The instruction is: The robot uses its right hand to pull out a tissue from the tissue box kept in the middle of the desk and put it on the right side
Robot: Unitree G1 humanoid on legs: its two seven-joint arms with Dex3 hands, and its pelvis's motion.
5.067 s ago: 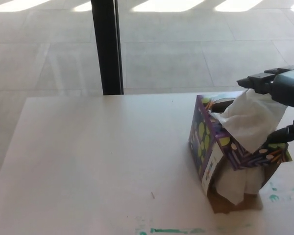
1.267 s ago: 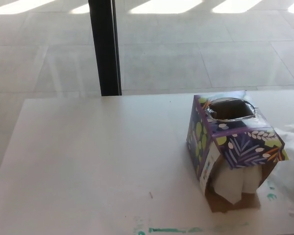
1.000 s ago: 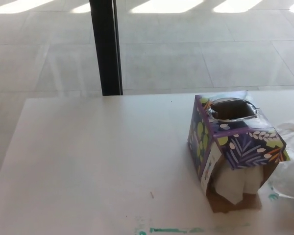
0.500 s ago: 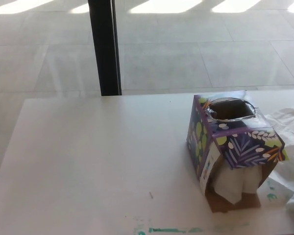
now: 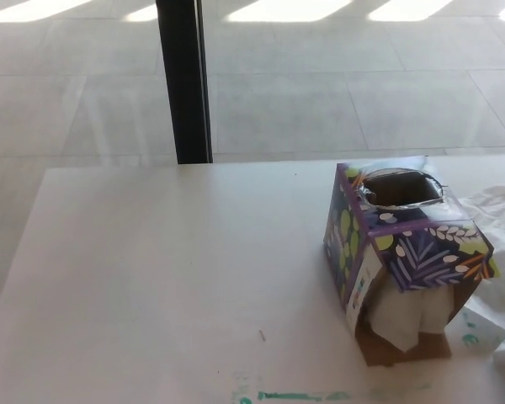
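Although the brief moment offers a wide look at the desk point(image 5: 151, 278), neither of the robot's hands shows anywhere, so whether their fingers are spread, pressed together or pinching anything cannot be told. Taking the tissue box point(image 5: 404, 257) as the landmark: it stands on the desk, patterned in purple, green and white, with its round top opening dark and nothing sticking out of it. Its near side is torn open, and white tissue point(image 5: 401, 313) bulges out of that gap down toward the desk. Just right of the box a loose white tissue point(image 5: 501, 252) lies crumpled on the desk, running off the picture's edge. Behind the box and to its left, a black post point(image 5: 183, 80) rises from the tiled floor point(image 5: 320, 84).
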